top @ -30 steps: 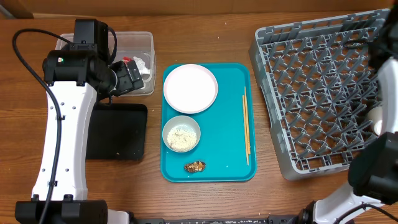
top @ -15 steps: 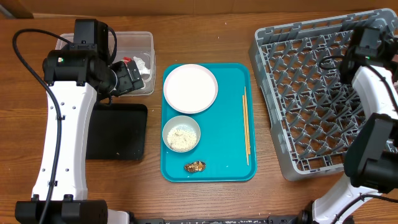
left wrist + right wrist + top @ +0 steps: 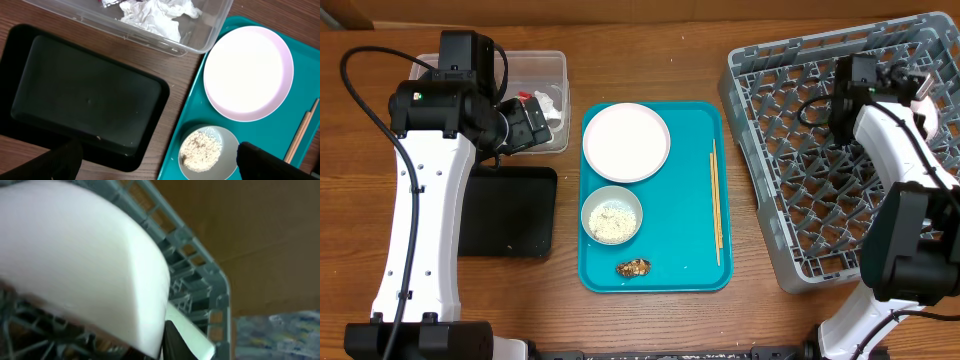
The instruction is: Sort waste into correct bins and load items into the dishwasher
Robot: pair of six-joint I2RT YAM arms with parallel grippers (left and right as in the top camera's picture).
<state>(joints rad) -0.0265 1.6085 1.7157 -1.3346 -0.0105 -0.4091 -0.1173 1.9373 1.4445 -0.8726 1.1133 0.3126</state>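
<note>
My left gripper (image 3: 525, 125) hangs open and empty over the clear tub (image 3: 535, 65), which holds the white napkin (image 3: 155, 15) and the red wrapper (image 3: 525, 98). In the left wrist view its fingers (image 3: 155, 160) straddle the black tray (image 3: 85, 95) and the small bowl of rice (image 3: 207, 150). The pink-white plate (image 3: 626, 141), brown scrap (image 3: 634, 267) and chopsticks (image 3: 716, 205) lie on the teal tray (image 3: 680, 240). My right gripper (image 3: 918, 90) is shut on a white bowl (image 3: 75, 255) above the grey dish rack (image 3: 820, 170).
The black tray (image 3: 510, 215) lies in front of the clear tub, left of the teal tray. Bare wooden table shows between the teal tray and the rack. Cardboard stands behind the table's far edge.
My right arm has swung from the right edge down and to the left over the rack's far part, carrying the white bowl. The left arm has not moved.
</note>
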